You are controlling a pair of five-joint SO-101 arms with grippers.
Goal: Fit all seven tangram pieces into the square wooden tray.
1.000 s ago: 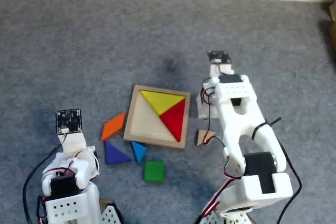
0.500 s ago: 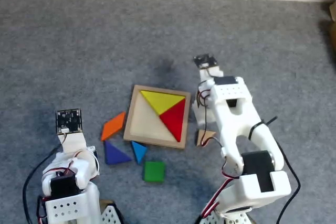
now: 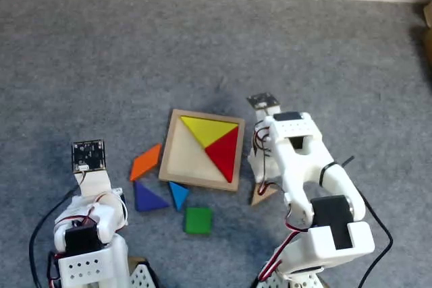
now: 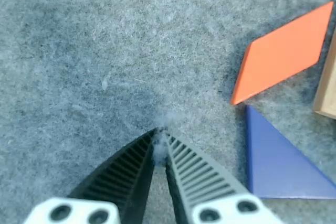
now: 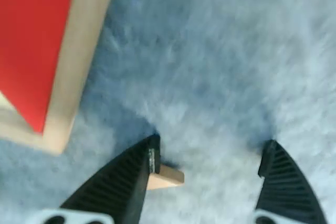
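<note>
Tan triangle partly hidden by right arm at 4 o'clock of tray, two pieces inside, five outside, right fingers apart, left fingers together

1. Square wooden tray lies flat, with a yellow triangle and a red triangle seated edge to edge inside.
2. Orange parallelogram just beside its left rim.
3. Dark blue triangle, light blue triangle and green square lie near its front rim.
4. Tan triangle lies off its front right corner.

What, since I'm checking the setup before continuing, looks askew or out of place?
Nothing damaged or spilled. The tray sits slightly rotated and holds only the yellow triangle and red triangle; the unpainted triangle lies alone at its right, beside the open right gripper.
</note>
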